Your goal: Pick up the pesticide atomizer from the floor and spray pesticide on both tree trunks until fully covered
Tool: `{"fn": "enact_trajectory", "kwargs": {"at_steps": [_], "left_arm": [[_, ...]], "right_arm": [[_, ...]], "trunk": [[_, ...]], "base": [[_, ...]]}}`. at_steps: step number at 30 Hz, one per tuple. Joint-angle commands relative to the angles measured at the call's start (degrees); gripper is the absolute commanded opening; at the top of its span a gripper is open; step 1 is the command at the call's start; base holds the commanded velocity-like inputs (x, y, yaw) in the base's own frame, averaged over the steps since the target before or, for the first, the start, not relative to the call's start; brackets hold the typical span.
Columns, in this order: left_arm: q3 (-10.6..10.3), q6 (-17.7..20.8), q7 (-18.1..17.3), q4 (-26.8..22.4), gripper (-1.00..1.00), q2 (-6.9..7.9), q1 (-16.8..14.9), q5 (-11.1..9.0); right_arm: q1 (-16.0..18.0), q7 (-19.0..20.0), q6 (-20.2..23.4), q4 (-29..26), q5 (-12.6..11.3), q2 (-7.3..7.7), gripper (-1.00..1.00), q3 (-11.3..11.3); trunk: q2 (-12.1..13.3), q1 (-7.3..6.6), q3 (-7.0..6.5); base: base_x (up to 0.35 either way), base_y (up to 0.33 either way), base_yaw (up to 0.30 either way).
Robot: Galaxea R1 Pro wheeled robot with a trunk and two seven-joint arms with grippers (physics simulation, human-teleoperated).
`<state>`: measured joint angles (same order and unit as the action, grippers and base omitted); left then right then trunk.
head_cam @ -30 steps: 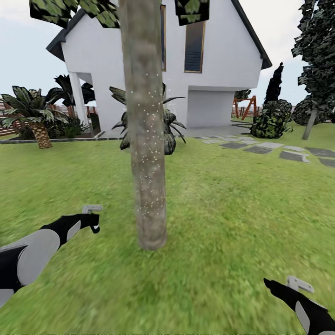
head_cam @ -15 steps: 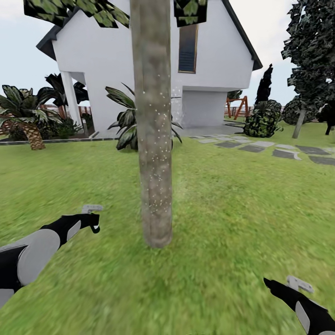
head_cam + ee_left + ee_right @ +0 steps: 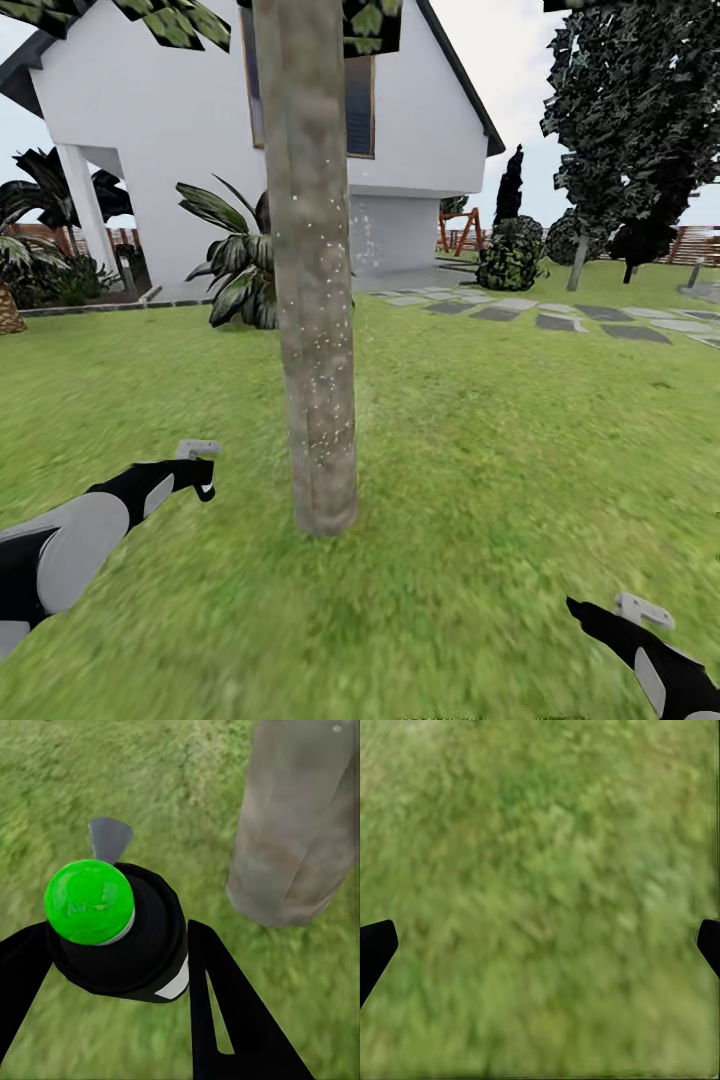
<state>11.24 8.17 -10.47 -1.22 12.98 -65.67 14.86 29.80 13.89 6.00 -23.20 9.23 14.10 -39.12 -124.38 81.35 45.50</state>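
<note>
Garden, mid-spraying: the robot's left hand (image 3: 142,967) is clamped around the pesticide atomizer (image 3: 124,934), a dark bottle with a green cap and a white label patch, its two black fingers (image 3: 225,1009) pressed against the bottle's sides. In the head view the left hand (image 3: 198,470) is held out low over the lawn (image 3: 500,430), near the foot of the tree trunk (image 3: 312,300) but apart from it. The right hand (image 3: 540,937) hangs wide and empty above bare grass, its fingertips at the edges of its wrist view; in the head view the right hand (image 3: 610,610) sits low, well apart from the trunk.

White specks dot the bark from about chest height of the trunk down toward its base, and a faint mist hangs just beside it. By this showing the pickup is done and this trunk is partly covered. The second tree's trunk would still be left to spray; a tree (image 3: 585,190) with a bare slanted trunk stands far off by the stepping stones (image 3: 560,320), to the right of the white house (image 3: 200,140).
</note>
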Motion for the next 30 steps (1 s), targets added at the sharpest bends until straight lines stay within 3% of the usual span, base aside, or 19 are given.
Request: {"fn": "enact_trajectory", "kwargs": {"at_steps": [1, 25, 30], "left_arm": [[0.0, 0.0, 0.0, 0.0, -1.00, 0.00, 0.0, 0.0], [0.0, 0.0, 0.0, 0.0, -1.00, -0.06, 0.0, 0.0], [-0.1, 0.1, 0.0, 0.0, -1.00, -0.68, 0.0, 0.0]], "right_arm": [[0.0, 0.0, 0.0, 0.0, 0.0, -0.01, 1.00, 0.0], [0.0, 0.0, 0.0, 0.0, 0.0, -0.04, 1.00, 0.0], [0.0, 0.0, 0.0, 0.0, 0.0, -0.02, 1.00, 0.0]], "trunk": [[0.0, 0.00, 0.00], [0.0, 0.00, 0.00], [0.0, 0.00, 0.00]], "base": [[0.000, 0.312, -0.276], [-0.087, 0.311, -0.276], [-0.128, 0.310, -0.276]]}}
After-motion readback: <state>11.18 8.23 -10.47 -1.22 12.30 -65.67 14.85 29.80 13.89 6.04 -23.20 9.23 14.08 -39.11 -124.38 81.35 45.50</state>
